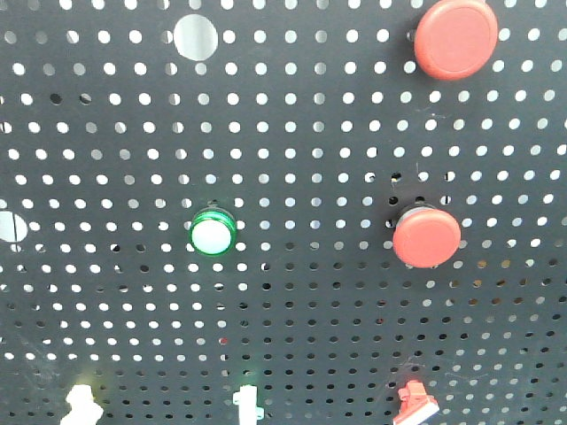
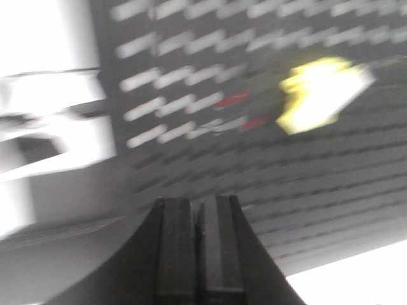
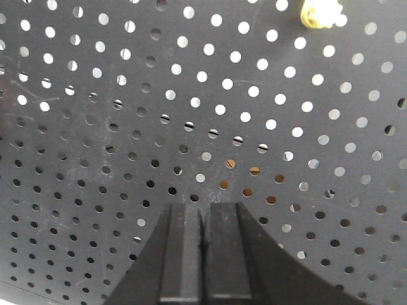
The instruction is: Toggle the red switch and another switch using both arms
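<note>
The red switch [image 1: 414, 400], a small lever with a pale tip, pokes out of the black pegboard [image 1: 301, 292] at the bottom right of the front view. Two white toggles [image 1: 80, 405] [image 1: 246, 403] stand along the same bottom row. Neither arm shows in the front view. In the blurred left wrist view my left gripper [image 2: 197, 202] is shut and empty, with a yellow switch [image 2: 321, 95] up to its right. My right gripper [image 3: 202, 206] is shut and empty just off the pegboard [image 3: 127, 127], with a yellow switch [image 3: 321, 13] far above it at the top edge.
Two large round red mushroom buttons [image 1: 456, 37] [image 1: 426, 235] and a green-ringed white button [image 1: 212, 234] stick out of the board. A big round hole [image 1: 195, 37] is at the top. A white blurred shape [image 2: 57, 127] lies left of the left gripper.
</note>
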You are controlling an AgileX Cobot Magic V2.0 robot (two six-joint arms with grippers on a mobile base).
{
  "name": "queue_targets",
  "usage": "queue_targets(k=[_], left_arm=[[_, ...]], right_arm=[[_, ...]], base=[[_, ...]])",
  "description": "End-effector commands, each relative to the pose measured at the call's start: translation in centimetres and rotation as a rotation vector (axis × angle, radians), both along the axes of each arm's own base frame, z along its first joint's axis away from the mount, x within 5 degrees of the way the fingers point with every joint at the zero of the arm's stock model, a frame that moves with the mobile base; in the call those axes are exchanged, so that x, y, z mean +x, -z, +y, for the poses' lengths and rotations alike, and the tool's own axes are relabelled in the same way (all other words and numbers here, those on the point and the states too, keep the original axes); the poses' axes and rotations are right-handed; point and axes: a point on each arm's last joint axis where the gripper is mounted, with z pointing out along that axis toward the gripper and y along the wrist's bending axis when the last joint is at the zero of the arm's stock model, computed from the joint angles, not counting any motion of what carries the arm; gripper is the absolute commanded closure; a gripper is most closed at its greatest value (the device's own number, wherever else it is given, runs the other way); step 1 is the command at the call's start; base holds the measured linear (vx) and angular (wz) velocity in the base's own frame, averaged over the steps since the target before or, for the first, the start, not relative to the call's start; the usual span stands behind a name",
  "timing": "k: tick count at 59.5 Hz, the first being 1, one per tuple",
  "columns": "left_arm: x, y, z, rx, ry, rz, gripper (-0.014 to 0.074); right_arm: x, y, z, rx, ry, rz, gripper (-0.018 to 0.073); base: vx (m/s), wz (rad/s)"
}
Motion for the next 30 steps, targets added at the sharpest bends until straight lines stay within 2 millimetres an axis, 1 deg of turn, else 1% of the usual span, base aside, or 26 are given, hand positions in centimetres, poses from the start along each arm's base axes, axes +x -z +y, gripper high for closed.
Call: queue_targets(k=[1,7,18,23,30], left_arm=[[-0.3,-0.3,0.9,-0.034,-0.103,-0.073,0.0594],[-0.9,1.5,1.4,-0.021,-0.16,-0.095,0.0594],[-1.5,4.5,1.6,-0.037,-0.189,-0.228,0.0594],[-1.5,4.8,1.6,-0.02,-0.187,-0.185,0.0594],[-1.5,4.8,1.6,-0.019,-0.187,-0.188,0.0594]], right_arm=[[-0.1,-1.3,0.2,-0.014,-0.024,-0.072,0.0565],[-0.1,-1.3,0.2,-0.014,-0.024,-0.072,0.0565],[-0.1,-1.3,0.2,-0.014,-0.023,-0.072,0.0565],[-0.1,-1.3,0.2,-0.014,-0.024,-0.073,0.0565],[-0.1,-1.3,0.2,-0.016,-0.022,-0.074,0.0565]], base=[[0.0,0.0],[0.0,0.0],[0.0,0.0],[0.0,0.0],[0.0,0.0]])
